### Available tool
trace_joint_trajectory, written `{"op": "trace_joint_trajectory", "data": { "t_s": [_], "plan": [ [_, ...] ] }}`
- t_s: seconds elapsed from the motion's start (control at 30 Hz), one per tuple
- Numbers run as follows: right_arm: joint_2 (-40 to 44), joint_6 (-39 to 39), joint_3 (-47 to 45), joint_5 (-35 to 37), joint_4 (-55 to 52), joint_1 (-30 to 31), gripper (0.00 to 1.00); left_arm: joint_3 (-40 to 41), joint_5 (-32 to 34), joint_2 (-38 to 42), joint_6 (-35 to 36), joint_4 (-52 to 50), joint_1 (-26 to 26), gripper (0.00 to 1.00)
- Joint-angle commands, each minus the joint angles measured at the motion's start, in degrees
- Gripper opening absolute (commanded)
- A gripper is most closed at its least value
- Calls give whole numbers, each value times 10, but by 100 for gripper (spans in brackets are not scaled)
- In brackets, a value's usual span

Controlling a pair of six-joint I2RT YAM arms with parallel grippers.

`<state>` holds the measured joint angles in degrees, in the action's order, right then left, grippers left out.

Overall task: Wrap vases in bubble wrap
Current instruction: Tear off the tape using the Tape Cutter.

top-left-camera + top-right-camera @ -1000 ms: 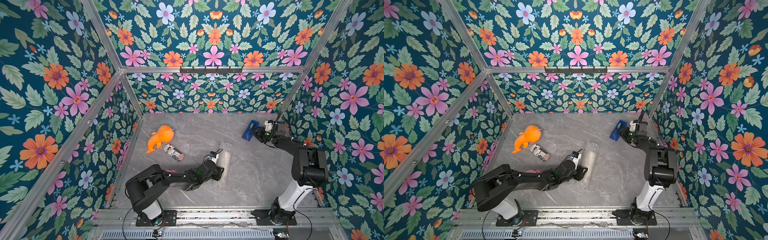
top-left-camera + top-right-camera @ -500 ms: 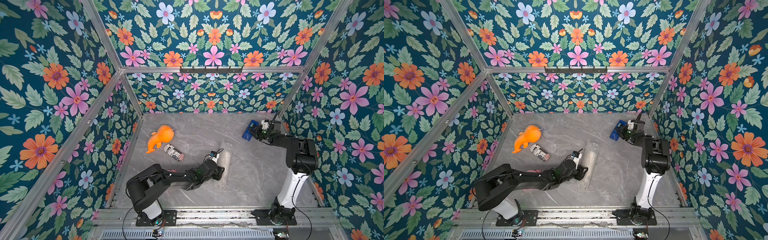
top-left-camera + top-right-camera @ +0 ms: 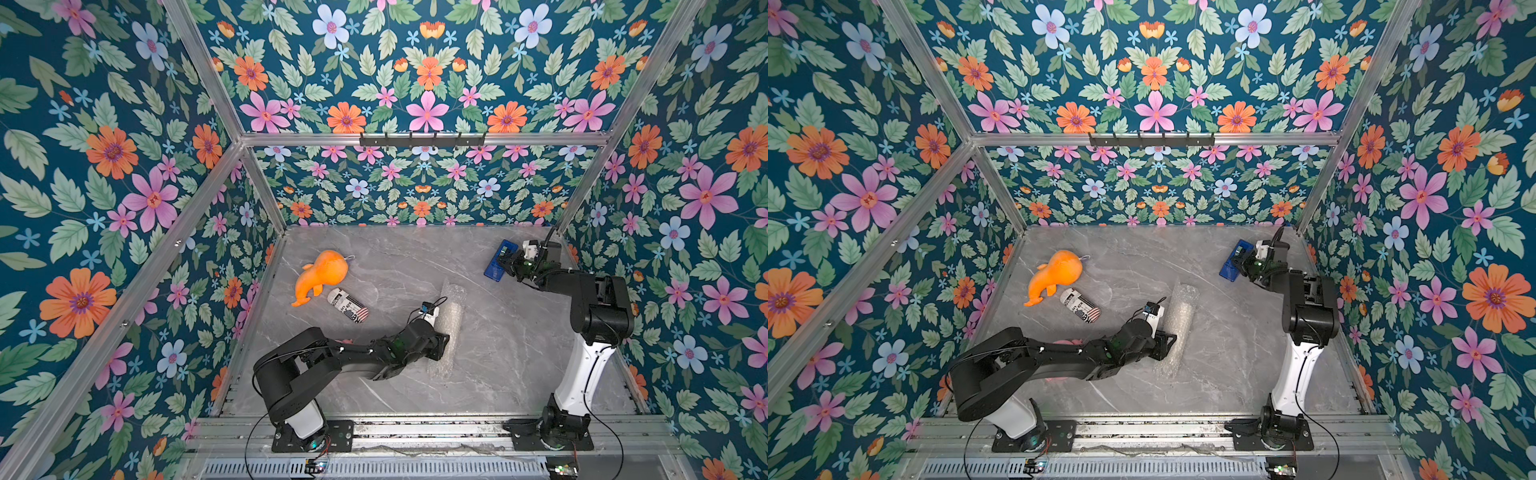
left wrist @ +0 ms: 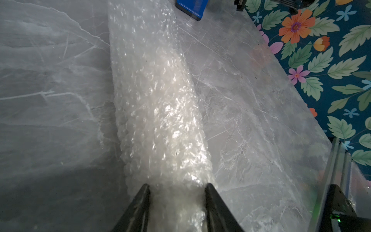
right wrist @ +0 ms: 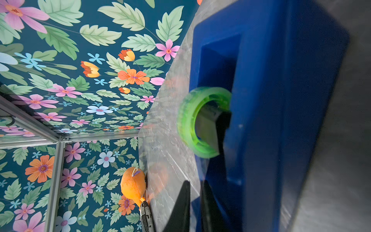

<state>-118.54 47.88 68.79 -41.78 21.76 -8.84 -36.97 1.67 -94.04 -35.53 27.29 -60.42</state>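
The bubble wrap (image 3: 451, 316) (image 3: 1181, 316) lies on the marble table as a long rolled tube. My left gripper (image 3: 441, 345) (image 3: 1168, 345) is part open around its near part; in the left wrist view both fingers press the roll's (image 4: 160, 90) sides at the left gripper (image 4: 177, 185). The vase is hidden; the roll's middle looks milky white. My right gripper (image 3: 505, 264) (image 3: 1239, 262) is at the blue tape dispenser (image 3: 496, 266) (image 5: 281, 100) at the back right. The right gripper (image 5: 195, 182) has its jaws nearly together on a clear strip coming off the green tape roll (image 5: 186, 124).
An orange plush toy (image 3: 320, 274) and a black-and-white printed can (image 3: 348, 305) lie at the back left of the table. Flowered walls close in the left, back and right sides. The arm bases stand on the front rail.
The right gripper's jaws have closed at the tape dispenser, and the right arm has shifted its elbow. The left arm and the roll have stayed put.
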Motion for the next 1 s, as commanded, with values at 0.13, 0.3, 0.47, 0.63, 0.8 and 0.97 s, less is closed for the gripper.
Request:
{"op": "trace_joint_trajectory", "data": {
  "t_s": [0.13,0.3,0.47,0.63,0.8,0.97],
  "plan": [
    [13,13,-7,-16,25,-1,5,3,-8,-8,10,-76,0,45],
    [30,17,-16,-28,34,0,0,4,-8,-7,10,-76,0,45],
    [45,31,-28,-41,53,1,0,5,-9,-9,9,-73,0,45],
    [57,36,-41,-57,62,4,0,6,-10,-10,9,-69,0,45],
    [75,32,-57,-61,62,12,0,7,-11,-10,9,-66,0,45],
    [86,32,-65,-64,56,20,0,8,-11,-9,9,-65,0,45]
  ]
}}
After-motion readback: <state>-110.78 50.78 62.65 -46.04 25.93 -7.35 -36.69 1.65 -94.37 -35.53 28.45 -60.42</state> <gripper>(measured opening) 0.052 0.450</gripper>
